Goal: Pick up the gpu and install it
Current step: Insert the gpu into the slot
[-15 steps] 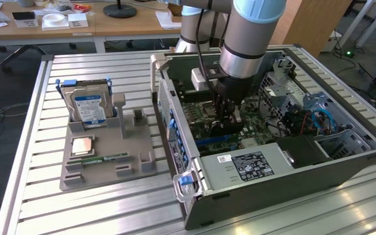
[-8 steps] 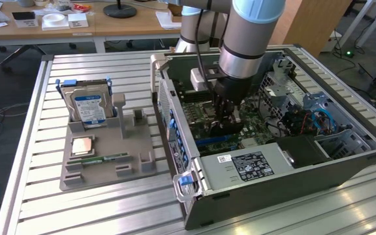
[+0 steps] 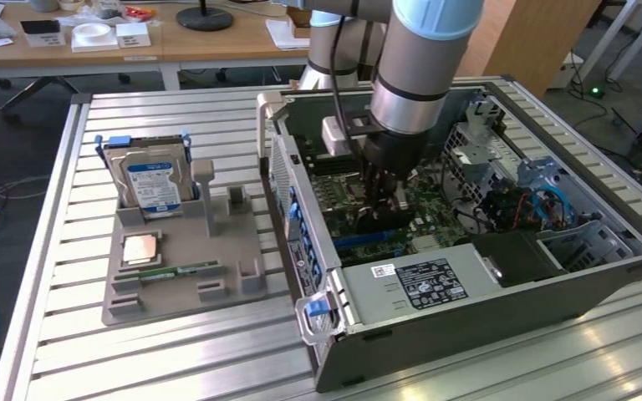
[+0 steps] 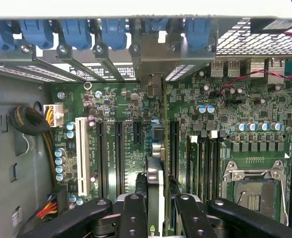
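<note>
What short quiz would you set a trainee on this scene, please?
1. True or false: the hard drive stands in the grey holder, outside the computer case.
2. What does the hand grip? A the gpu; B the hard drive; C nothing.
3. Fill in: the hand is ___ the computer case, above the motherboard.
Key: 1 true; 2 A; 3 inside.

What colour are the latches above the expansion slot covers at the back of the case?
Blue latches; clearest in the wrist view.
</note>
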`<state>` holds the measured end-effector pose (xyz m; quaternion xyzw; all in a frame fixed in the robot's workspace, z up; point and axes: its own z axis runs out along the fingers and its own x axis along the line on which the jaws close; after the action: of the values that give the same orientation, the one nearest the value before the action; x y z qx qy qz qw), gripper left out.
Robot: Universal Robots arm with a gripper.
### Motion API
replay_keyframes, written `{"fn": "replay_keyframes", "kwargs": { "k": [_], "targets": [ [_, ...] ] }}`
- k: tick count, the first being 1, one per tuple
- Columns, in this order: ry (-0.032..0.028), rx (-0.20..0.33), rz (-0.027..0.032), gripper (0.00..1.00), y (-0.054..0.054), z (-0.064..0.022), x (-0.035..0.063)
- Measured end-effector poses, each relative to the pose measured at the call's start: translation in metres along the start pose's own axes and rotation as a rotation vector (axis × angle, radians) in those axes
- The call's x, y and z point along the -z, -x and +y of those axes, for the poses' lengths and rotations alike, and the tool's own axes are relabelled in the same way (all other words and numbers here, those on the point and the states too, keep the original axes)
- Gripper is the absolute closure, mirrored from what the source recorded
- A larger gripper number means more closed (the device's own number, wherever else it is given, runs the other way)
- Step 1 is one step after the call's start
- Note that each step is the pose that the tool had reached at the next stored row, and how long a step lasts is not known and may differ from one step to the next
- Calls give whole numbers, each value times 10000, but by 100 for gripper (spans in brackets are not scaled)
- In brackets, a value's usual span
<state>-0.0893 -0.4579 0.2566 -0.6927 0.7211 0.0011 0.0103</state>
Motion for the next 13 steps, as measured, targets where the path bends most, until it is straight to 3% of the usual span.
{"fn": "replay_keyframes", "kwargs": {
  "k": [13],
  "targets": [
    [-2, -72, 1, 74, -2, 31, -28]
  ]
}}
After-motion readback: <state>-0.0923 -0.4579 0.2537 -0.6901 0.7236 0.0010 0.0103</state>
